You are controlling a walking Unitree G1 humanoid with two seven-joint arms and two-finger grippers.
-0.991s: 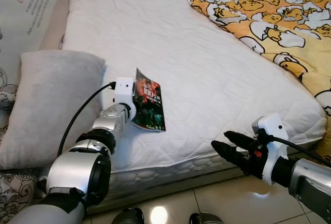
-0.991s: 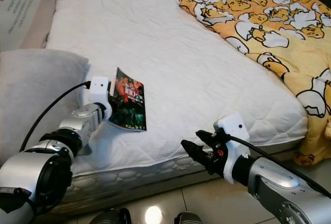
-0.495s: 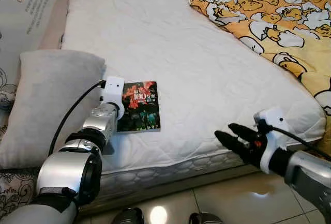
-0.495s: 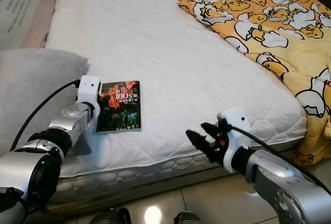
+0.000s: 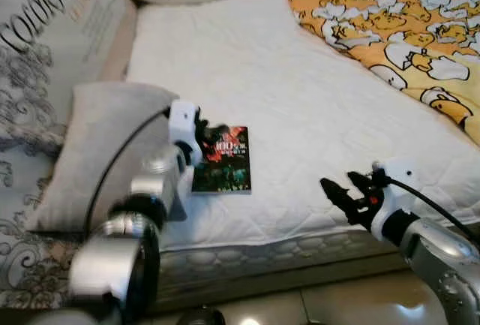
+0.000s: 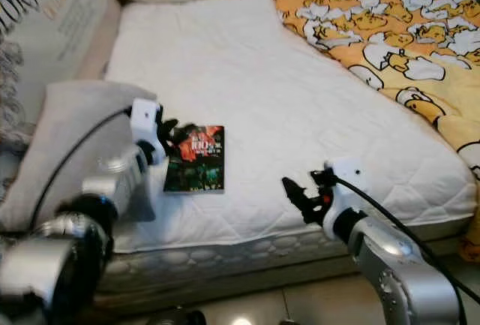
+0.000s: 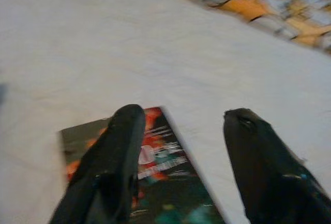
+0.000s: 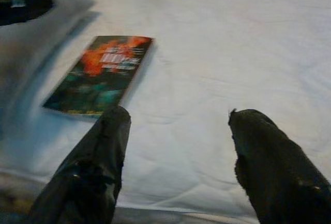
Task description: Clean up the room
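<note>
A: Since the right gripper [image 5: 339,191] waits by the bed's [image 5: 300,107] near edge with wide, empty fingers, which one gets the book [image 5: 223,161]?

B: The left gripper [image 6: 169,133]. Its fingers are wide too, right at the book, which lies flat beside the gray pillow [image 5: 97,145]. Slide under an edge, then pinch slowly. The yellow blanket [image 5: 390,17] sits far back.

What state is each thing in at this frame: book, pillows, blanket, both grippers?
book: closed, flat on the mattress, cover up.
grey pillow: lying at the bed's edge.
yellow blanket: rumpled, pushed to one side.
left gripper: open, at the book's edge.
right gripper: open, empty, over the mattress edge.
</note>
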